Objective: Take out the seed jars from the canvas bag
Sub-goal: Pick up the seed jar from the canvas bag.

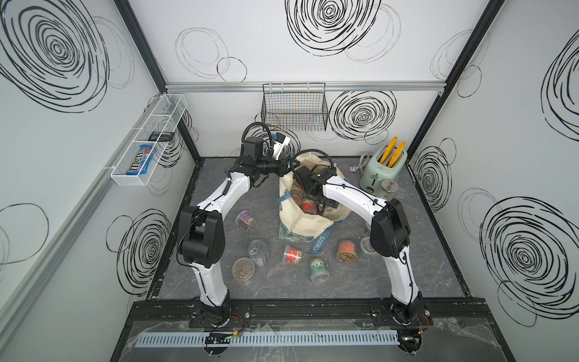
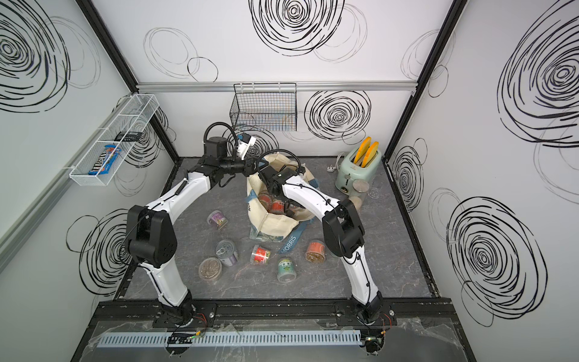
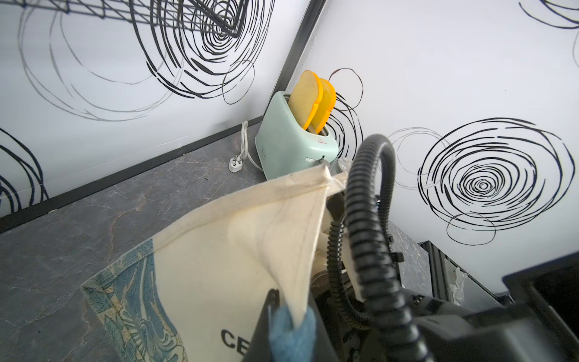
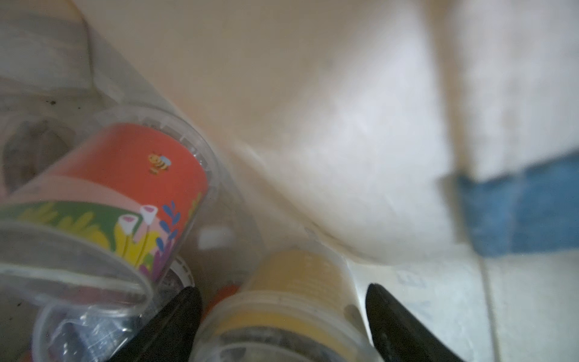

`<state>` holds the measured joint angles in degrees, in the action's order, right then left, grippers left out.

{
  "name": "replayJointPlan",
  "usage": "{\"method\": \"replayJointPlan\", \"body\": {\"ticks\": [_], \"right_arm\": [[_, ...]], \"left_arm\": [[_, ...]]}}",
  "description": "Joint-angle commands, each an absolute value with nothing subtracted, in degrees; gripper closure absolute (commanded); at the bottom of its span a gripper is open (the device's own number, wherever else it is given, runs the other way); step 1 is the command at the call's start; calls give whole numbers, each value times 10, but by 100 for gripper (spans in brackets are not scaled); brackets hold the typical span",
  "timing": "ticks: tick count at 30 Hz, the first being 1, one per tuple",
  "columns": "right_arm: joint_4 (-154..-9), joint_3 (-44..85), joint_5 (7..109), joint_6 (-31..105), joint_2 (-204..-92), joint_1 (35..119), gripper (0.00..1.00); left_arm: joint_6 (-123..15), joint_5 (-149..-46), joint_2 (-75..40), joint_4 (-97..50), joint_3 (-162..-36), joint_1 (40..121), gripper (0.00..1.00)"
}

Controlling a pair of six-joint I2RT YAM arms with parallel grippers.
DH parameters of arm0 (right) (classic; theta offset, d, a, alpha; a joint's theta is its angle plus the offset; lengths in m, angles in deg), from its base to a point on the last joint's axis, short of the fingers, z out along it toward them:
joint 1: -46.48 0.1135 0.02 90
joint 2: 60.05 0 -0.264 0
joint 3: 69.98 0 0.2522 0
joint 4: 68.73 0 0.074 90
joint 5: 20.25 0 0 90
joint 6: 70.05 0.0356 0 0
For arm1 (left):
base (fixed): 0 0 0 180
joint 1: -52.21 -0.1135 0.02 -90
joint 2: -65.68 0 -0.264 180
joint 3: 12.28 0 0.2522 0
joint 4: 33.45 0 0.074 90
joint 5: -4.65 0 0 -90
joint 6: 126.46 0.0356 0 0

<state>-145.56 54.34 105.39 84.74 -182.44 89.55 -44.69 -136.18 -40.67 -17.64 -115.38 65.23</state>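
Roughly, the job is sitting somewhere in its middle. Seven or so jars (image 1: 245,219) are lying loose on the table (image 1: 282,290) beside and in front of the bag (image 1: 308,224), some upright, some tipped. More are waiting inside: red-labelled ones (image 1: 308,206) are showing through the mouth in both top views. The left gripper (image 3: 283,313) is pinching the bag's rim tight, holding the mouth up. The right gripper (image 4: 282,301) is hanging inside the bag, its jaws standing wide astride a yellow-labelled jar (image 4: 300,275); whether they are pressing it I cannot tell. How many are lying deeper is hidden.
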Motion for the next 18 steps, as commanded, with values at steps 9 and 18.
{"method": "replayJointPlan", "body": {"ticks": [9, 18], "right_arm": [[-1456, 550, 1010, 810, -1741, 907, 20], [-1462, 574, 989, 797, -1698, 907, 19]], "left_arm": [[-451, -1398, -362, -266, -1162, 649, 100], [-451, -1395, -369, -265, -1162, 649, 100]]}}
